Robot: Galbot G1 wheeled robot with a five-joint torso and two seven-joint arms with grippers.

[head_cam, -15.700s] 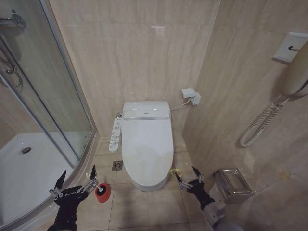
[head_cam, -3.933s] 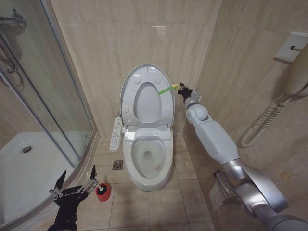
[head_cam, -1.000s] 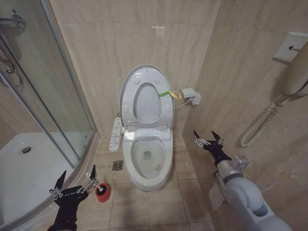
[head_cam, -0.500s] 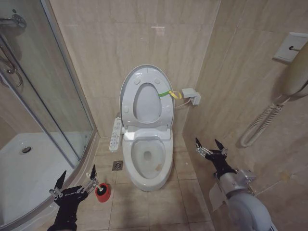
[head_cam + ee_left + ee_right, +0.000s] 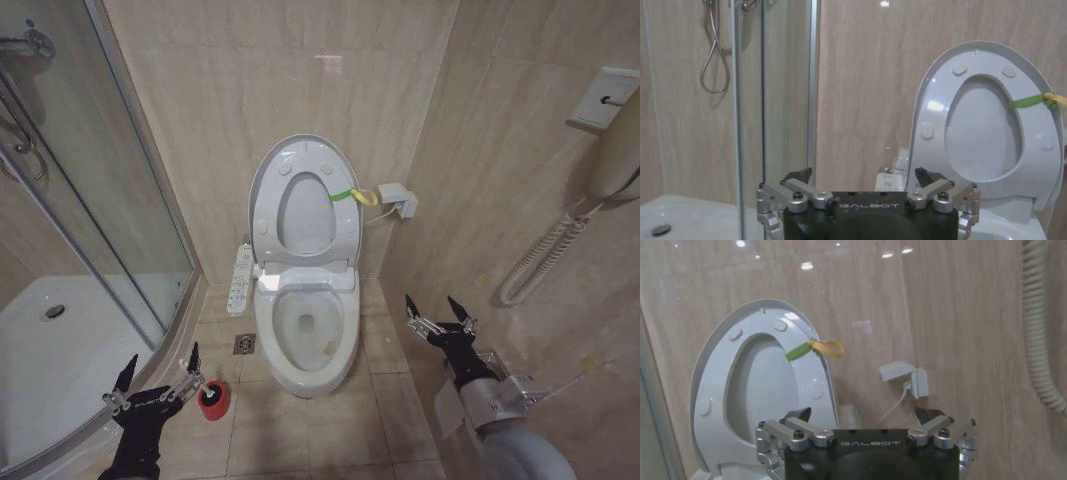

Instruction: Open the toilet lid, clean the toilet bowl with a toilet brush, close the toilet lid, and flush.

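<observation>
Right gripper (image 5: 438,314) was seen low beside the toilet bowl's (image 5: 305,345) right side, fingers spread apart, nothing held, apart from the bowl and near the beige wall tiles (image 5: 500,200). In the right wrist view the same gripper (image 5: 866,418) was shown with its jaws wide, pointed toward the raised toilet lid (image 5: 747,385) and a small white wall box (image 5: 905,377) with a cable.

Left gripper (image 5: 160,372) was held low at the toilet's left, by the glass shower enclosure (image 5: 90,200), fingers also spread, empty. Just beside its right fingertip a red round cup holder (image 5: 213,400) was seen on the floor; the toilet brush's dark head was seated in it, its thin white handle rising beside the finger. In the left wrist view the gripper (image 5: 864,175) faced the shower glass and the upright lid (image 5: 987,120).

Toilet lid (image 5: 303,200) was stood upright against the back wall, seat ring raised with it, a green-yellow strap loop (image 5: 352,195) attached at its right edge. Bowl was left uncovered, water visible inside. White button panel (image 5: 240,280) was mounted at the bowl's left side. A floor drain (image 5: 243,344) was set between the panel and the holder. A wall handset with coiled cord (image 5: 560,240) was hung on the right wall.
</observation>
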